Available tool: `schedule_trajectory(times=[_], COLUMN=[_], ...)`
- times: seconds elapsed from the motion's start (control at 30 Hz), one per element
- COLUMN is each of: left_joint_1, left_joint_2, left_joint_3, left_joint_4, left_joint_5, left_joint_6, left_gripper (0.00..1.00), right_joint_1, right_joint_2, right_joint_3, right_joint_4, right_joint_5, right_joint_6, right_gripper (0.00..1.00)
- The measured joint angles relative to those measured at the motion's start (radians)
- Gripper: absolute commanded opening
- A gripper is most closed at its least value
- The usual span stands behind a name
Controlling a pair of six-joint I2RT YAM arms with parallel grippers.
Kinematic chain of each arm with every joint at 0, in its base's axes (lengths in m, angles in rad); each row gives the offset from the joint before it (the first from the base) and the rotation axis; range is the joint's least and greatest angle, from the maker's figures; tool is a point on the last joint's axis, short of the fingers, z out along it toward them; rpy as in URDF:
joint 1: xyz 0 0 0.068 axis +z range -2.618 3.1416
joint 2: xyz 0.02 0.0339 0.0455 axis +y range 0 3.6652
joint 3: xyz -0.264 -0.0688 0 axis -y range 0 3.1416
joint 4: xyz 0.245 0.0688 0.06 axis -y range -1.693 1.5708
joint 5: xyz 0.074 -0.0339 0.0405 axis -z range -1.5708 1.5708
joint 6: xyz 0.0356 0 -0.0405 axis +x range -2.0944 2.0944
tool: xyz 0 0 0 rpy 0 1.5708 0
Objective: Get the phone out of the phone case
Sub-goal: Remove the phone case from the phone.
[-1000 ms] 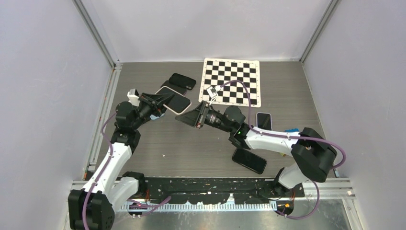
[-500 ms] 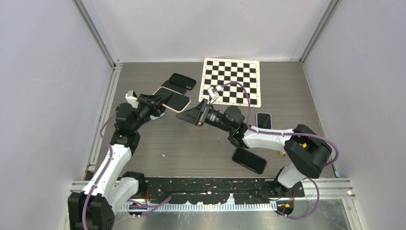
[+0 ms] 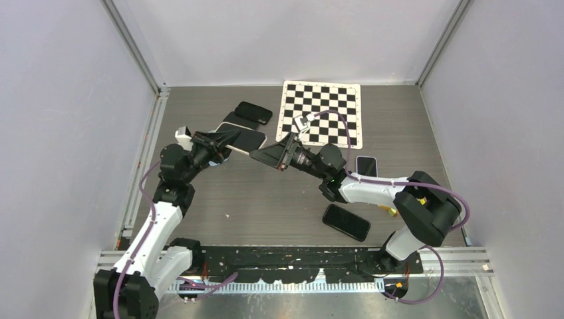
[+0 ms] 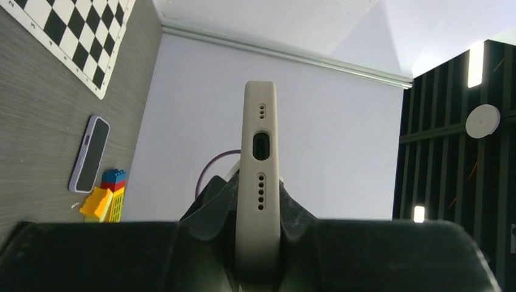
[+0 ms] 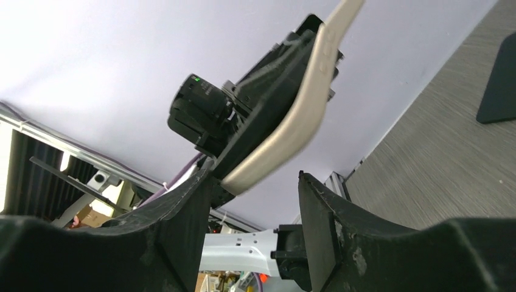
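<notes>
The phone (image 3: 241, 138), dark screen up in a pale phone case (image 3: 256, 150), is held off the table by my left gripper (image 3: 216, 144). The left wrist view shows the case's port end (image 4: 260, 152) standing upright, with the left gripper (image 4: 259, 204) shut on both of its faces. My right gripper (image 3: 261, 155) is open at the case's free end. In the right wrist view that end of the case (image 5: 292, 128) hangs just above the gap, close to one finger (image 5: 176, 231) and apart from the other. Whether it touches is unclear.
A black phone (image 3: 253, 112) lies behind the held one, beside the checkerboard (image 3: 322, 113). A pale-cased phone (image 3: 366, 167) lies at the right, near toy bricks (image 4: 108, 194). Another black phone (image 3: 346, 222) lies near the right arm's base. Walls close in three sides.
My right gripper has moved only slightly at the case's free end, and its jaws have opened wider. The left gripper has kept its hold, shifting slightly.
</notes>
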Motion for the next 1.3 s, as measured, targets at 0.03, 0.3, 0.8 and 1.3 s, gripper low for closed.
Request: schedule_trajectory(times=[0.03,0.3,0.8,1.3], left_joint_1=[-0.002,-0.007,-0.007,-0.007], left_joint_2=[-0.002,-0.011,-0.02,-0.054], left_joint_3=[-0.002,-0.024,-0.032,-0.037], left_joint_4=[0.0,-0.004,-0.029,-0.106], left_joint_5=[0.002,0.013,0.007,-0.026], left_joint_6=[0.0,-0.018,-0.027,-0.026], left_gripper=[0.0,0.0,0.0,0.0], right_joint_1=[-0.004,-0.011,-0.011,-0.011], right_joint_2=[0.002,0.002,0.039,0.059], right_joint_3=[-0.001,-0.011,-0.029,-0.031], right_joint_4=[0.021,0.082,0.115,0.153], right_joint_5=[-0.004,-0.005,-0.022,-0.027], right_joint_6=[0.003,0.002,-0.043,-0.12], right_gripper=[0.6,0.49,0.63,0.53])
